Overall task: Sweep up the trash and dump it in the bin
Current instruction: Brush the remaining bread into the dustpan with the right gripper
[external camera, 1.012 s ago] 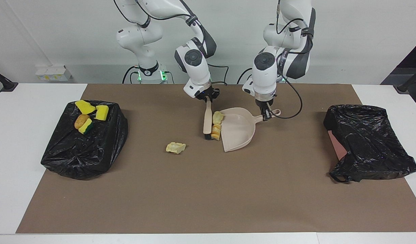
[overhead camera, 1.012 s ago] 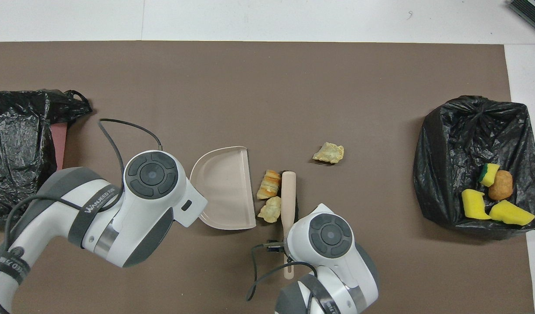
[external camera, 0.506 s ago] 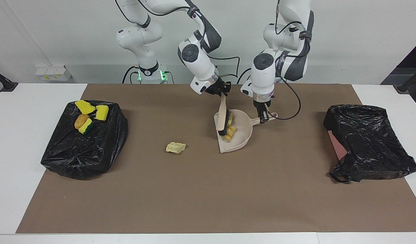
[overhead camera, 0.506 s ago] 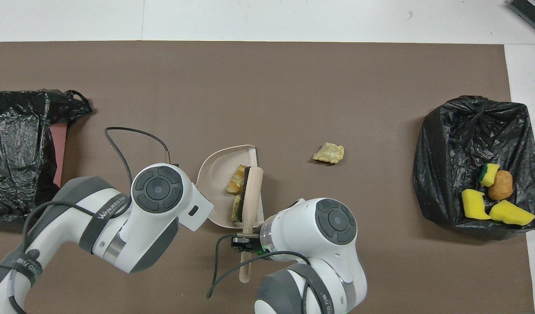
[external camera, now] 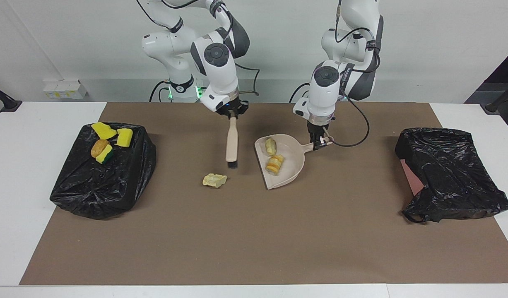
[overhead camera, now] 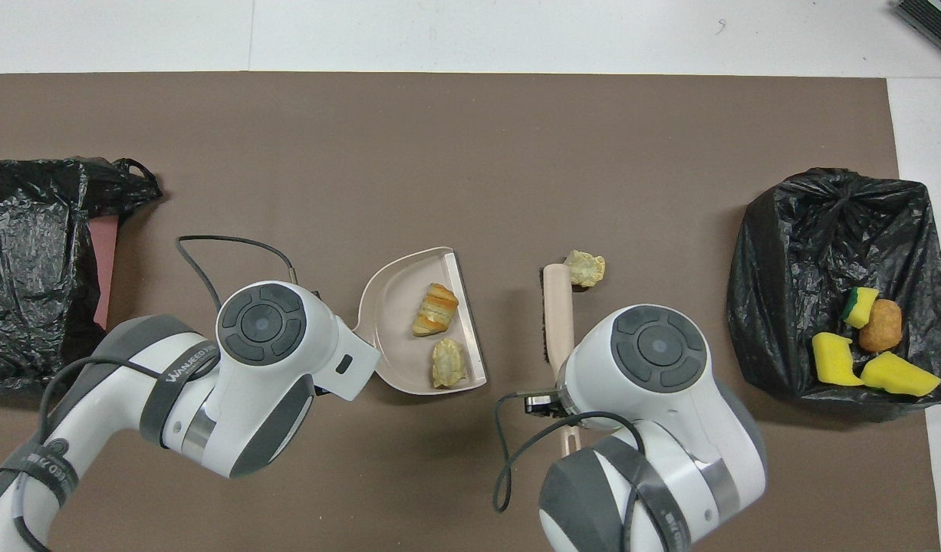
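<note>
My right gripper is clamped on the handle end of the beige plastic brush with black bristles, which is held roughly level above the brown paper mat, bristle end pointing away from the arm. I hold it this way so the bristles can come down just beside the pale crusty scrap that lies alone on the mat, toward the right arm's end of the table from the pan, and push it along.

My left gripper is closed on the handle of the beige plastic dustpan. Its open lip faces the brush and rests at the mat, I judge, so swept pieces can slide in. Two bread-like lumps already lie inside it.

At the right arm's end, the black bag-lined bin carries yellow sponge chunks, a yellow-green piece and a brown lump on its sagging plastic. At the left arm's end sits a second black bag, holding nothing I can see.

From overhead my own wrist housings cover both grips. Whether the pan's lip is quite flat I cannot tell. A reddish edge shows under the second bag; what it is stays unclear.
</note>
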Controlling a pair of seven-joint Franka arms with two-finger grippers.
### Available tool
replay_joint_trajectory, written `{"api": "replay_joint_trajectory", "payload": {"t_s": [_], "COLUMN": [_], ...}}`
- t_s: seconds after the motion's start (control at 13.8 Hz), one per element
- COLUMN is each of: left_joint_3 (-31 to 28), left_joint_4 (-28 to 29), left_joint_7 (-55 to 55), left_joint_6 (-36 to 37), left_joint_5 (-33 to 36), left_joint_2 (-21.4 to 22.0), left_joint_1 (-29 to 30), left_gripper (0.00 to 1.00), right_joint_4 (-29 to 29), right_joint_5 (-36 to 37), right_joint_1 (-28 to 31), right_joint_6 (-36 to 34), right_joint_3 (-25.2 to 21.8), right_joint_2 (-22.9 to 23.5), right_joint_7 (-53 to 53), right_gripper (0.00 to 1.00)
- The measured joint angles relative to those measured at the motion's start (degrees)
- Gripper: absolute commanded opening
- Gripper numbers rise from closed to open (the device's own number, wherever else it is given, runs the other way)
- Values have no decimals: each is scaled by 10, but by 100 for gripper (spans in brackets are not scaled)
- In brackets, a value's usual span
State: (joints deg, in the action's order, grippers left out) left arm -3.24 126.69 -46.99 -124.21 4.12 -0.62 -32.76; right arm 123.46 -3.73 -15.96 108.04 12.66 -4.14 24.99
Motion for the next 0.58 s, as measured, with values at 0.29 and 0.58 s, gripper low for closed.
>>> {"api": "replay_joint_trajectory", "payload": {"t_s": [0.29, 0.58], "left_joint_3": [2, 2], "left_joint_4": [-3, -4], "left_joint_7": [50, 72], "left_joint_6": [15, 23], "left_joint_5": [-6, -6], "left_joint_2": [0, 0], "left_joint_1": [-17, -30], "left_gripper": [0, 0], "right_joint_4": [-57, -93], "right_joint_5": [161, 245], "right_joint_1": [85, 99], "right_joint_6": [-4, -4], "right_joint_3": [-2, -1], "right_joint_2": [57, 136], "right_joint_7": [-112, -171], "right_gripper": [0, 0]}}
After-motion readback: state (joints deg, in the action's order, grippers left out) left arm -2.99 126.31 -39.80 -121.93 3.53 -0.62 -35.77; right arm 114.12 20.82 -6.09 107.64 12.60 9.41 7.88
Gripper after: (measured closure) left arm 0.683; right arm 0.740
